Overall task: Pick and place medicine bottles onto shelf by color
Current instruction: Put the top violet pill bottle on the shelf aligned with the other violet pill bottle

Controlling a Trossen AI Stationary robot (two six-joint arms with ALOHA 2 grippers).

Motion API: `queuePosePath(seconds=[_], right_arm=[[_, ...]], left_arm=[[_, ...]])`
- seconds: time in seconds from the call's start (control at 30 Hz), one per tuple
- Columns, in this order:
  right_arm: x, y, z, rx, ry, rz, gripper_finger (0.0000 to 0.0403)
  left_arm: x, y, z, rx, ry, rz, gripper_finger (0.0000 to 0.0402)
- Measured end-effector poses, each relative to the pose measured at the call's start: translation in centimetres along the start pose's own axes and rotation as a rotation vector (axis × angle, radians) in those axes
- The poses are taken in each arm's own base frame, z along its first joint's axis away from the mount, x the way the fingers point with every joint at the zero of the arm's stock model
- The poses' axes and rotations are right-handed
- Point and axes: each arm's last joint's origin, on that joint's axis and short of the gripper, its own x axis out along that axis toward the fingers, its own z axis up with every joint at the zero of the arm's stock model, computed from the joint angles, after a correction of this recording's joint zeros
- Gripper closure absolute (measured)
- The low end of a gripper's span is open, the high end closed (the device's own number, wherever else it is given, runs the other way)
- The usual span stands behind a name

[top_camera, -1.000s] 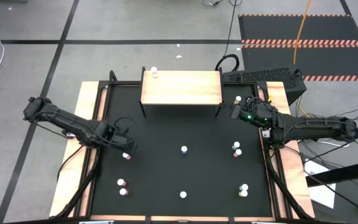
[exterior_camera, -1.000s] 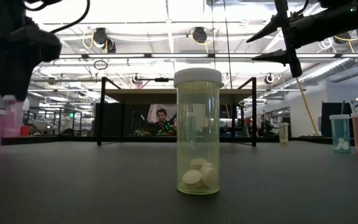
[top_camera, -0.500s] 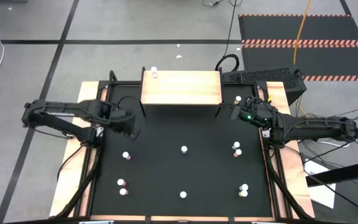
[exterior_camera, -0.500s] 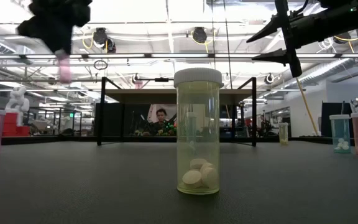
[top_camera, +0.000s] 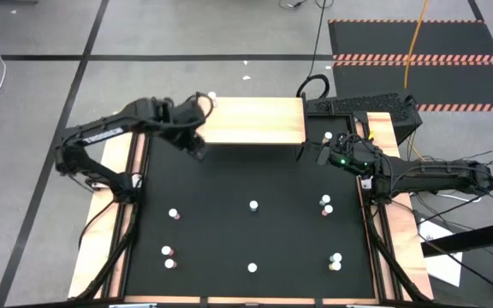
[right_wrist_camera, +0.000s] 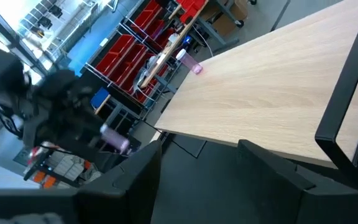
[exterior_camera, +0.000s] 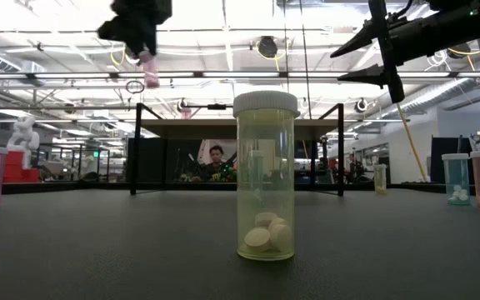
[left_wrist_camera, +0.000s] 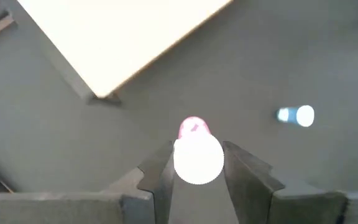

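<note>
**Pink bottle in the air beside the shelf's left corner**

The pink bottle (left_wrist_camera: 196, 152) was gripped by its white cap between the fingers (left_wrist_camera: 160, 171) of your left gripper (top_camera: 197, 145), hanging body-down above the black table (top_camera: 255, 171). It sat just off the near-left corner of the shelf (top_camera: 251, 120), not yet over the board. In the low view it dangled high above the mat, well clear of it.

One pink bottle on the shelf (top_camera: 212, 100) already stood at the far-left corner, so you could judge that corner to be the pink spot. Your carried bottle was near it but short of it.

Your right gripper (top_camera: 322, 154) waited with its jaws apart and nothing between them, near the shelf's right leg, beside a loose bottle (top_camera: 328, 137).

What could have gone wrong from there:

- The grip was on the cap alone. A quick swing could have set the body rocking, and it might have slipped out.
- The bottle hung high enough, I judged, for a flat sweep to the far side, but dipping on the way could have clipped the board's near edge. You needed to keep that height.
- Setting down too close to the standing pink bottle could have knocked it off the far edge, since it stood right at the rim.
- Letting go while the bottle was tilted could have tipped it, and it would have rolled.

The yellow bottle (exterior_camera: 265, 175) and the others on the mat stood well apart from this move.
</note>
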Motion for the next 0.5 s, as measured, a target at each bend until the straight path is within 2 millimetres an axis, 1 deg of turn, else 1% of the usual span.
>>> queuePosePath(seconds=[0.17, 0.3, 0.5], right_arm=[[0.0, 0.0, 0.0, -0.027, 0.002, -0.003, 0.0195], [0.0, -0.1, -0.1, -0.030, 0.007, -0.007, 0.0195], [0.0, -0.2, -0.2, -0.041, 0.020, -0.020, 0.0195]], left_arm=[[0.0, 1.1, 4.1, -0.024, -0.051, 0.023, 0.0273], [0.5, 2.3, 6.9, -0.047, -0.073, 0.048, 0.0273], [2.1, 3.8, 9.7, -0.068, -0.050, 0.110, 0.0273]])
